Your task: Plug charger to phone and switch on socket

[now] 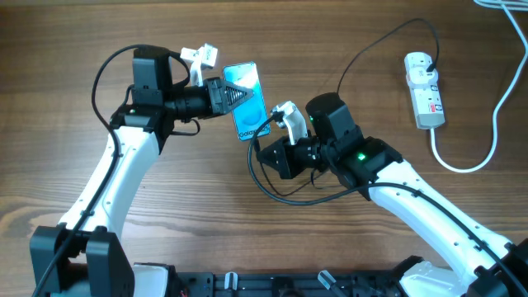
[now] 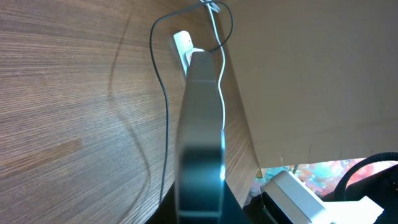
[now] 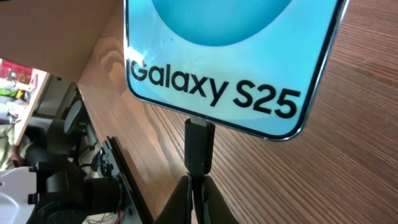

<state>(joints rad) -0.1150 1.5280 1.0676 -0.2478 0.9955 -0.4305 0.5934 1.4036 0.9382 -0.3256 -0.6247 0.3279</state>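
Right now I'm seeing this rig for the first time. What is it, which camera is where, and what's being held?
These are two white-and-black robot arms at a wooden table. The wide picture looks down from above. The other two come from a camera on each wrist.

The left hand is clamped on a Galaxy S25 phone with its blue screen lit. Its own wrist camera sees the phone only edge-on and blurred.

The right hand pinches the black charger plug against the phone's bottom edge. I cannot tell whether it is fully seated.

At the far right lies a white power strip, with the thin black cable and a thick white cord running from it.
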